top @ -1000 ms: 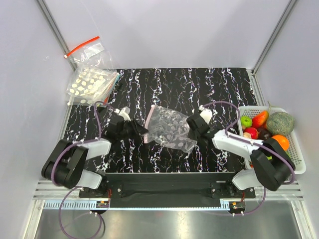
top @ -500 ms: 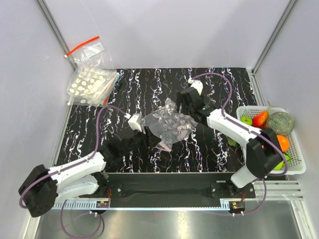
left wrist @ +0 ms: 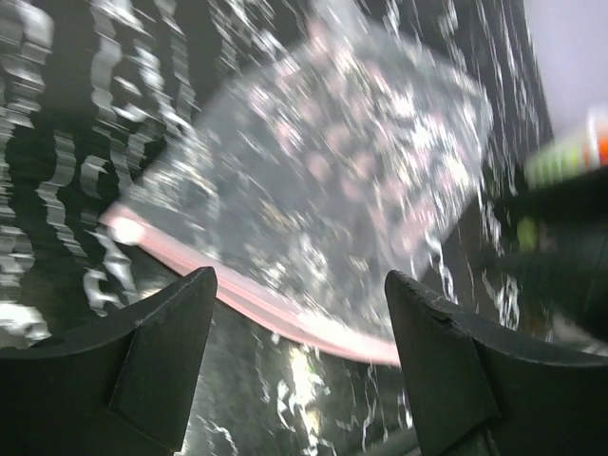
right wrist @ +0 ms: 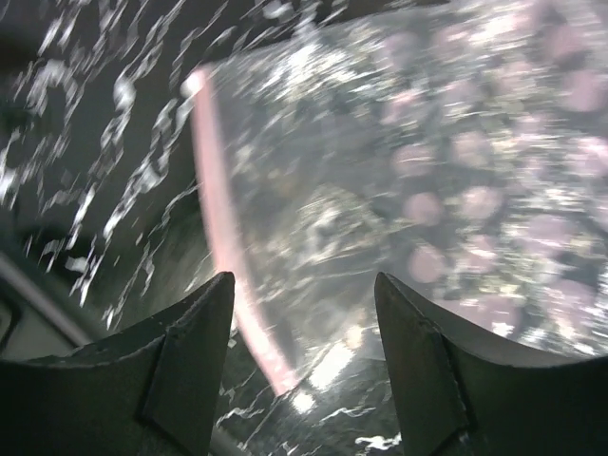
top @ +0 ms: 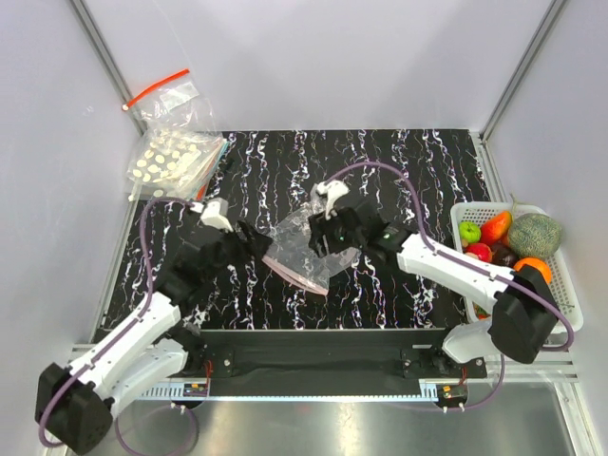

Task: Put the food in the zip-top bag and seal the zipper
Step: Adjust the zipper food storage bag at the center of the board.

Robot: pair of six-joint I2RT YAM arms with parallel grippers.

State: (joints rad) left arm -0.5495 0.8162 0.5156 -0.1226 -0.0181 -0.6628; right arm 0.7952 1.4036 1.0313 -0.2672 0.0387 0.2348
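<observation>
The zip-top bag (top: 306,249) is lying near the middle of the black marbled table (top: 408,161), with its zipper (top: 294,275) along the edge facing 7 o'clock. The strip's long axis is running from 10 o'clock to 4 o'clock, and the crinkled body is spreading away toward 1 o'clock. The left gripper (top: 255,239) is sitting at the bag's 9 o'clock side, its fingers (left wrist: 161,361) standing wide apart and the zipper crossing just beyond their tips. The right gripper (top: 325,236) is hanging over the bag's 1 o'clock end, its fingers (right wrist: 185,370) also spread, with the plastic filling the view ahead of them; whether either gripper is touching the bag is not showing. The dark green lump (top: 535,233) is sitting outside the bag, in the far corner of the white basket (top: 568,294) at 3 o'clock, with the orange-red piece (top: 496,228) just beside it among round fruits (top: 535,271)
</observation>
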